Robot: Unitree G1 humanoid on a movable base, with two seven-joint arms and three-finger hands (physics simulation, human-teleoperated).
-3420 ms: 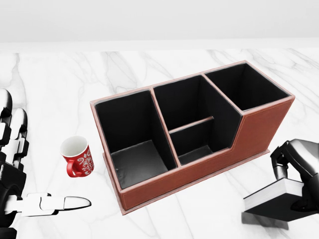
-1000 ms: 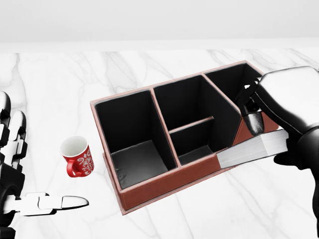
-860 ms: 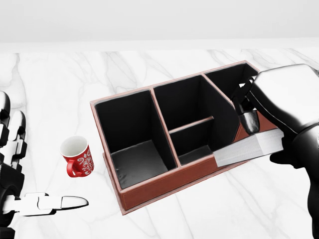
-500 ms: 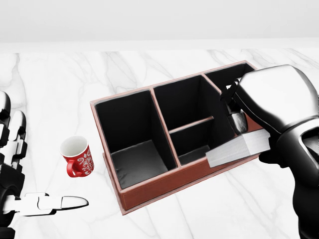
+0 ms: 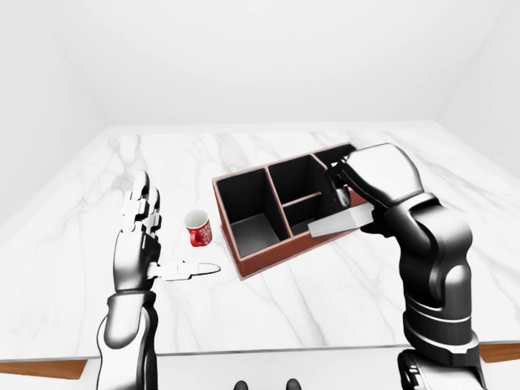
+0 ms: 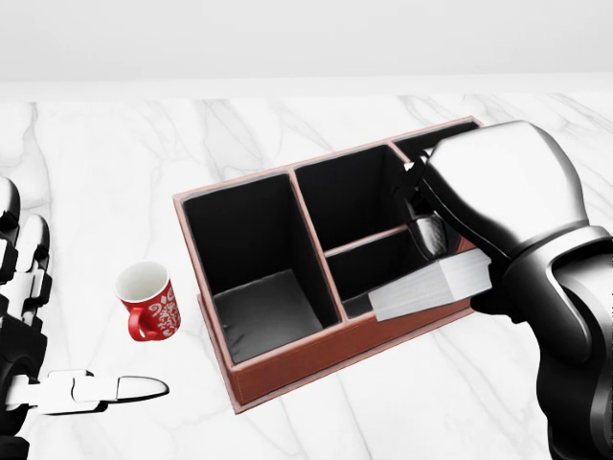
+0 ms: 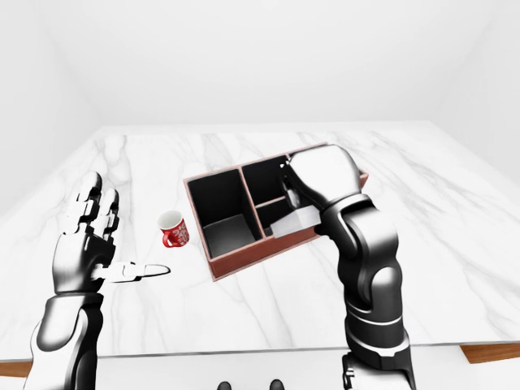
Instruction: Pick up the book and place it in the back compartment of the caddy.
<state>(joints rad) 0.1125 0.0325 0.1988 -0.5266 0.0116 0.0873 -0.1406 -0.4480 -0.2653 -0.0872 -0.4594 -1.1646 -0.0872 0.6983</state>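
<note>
White-walled room; white marble worktop (image 6: 115, 172) with grey veining fills the head view.

Book (image 6: 431, 287): white page edges showing, held clear of the worktop, lying nearly flat with its free end tilted slightly down toward the view's left. It hangs over the caddy's low front wall, overlapping the small lower-middle compartment and the sloped side panel. Not inside any compartment.

Right hand (image 6: 450, 244): fingers closed round the book's right end, one dark fingertip (image 6: 428, 233) pressed on the top cover, the thumb side underneath. The glossy wrist and forearm cover the caddy's right-hand compartment almost wholly in the head view.

Caddy (image 6: 287, 359): reddish-brown outside, black inside, standing skewed on the worktop. One large compartment at the left, a middle section split by a low divider into an upper and a lower cell, one compartment at the far right.

Red mug (image 6: 149, 302): white pattern, white inside, upright, handle toward view bottom, near the caddy's left end, apart from it.

Left hand (image 5: 145, 244): raised over the worktop at the view's left, fingers extended, thumb pointing right, holding nothing.
</note>
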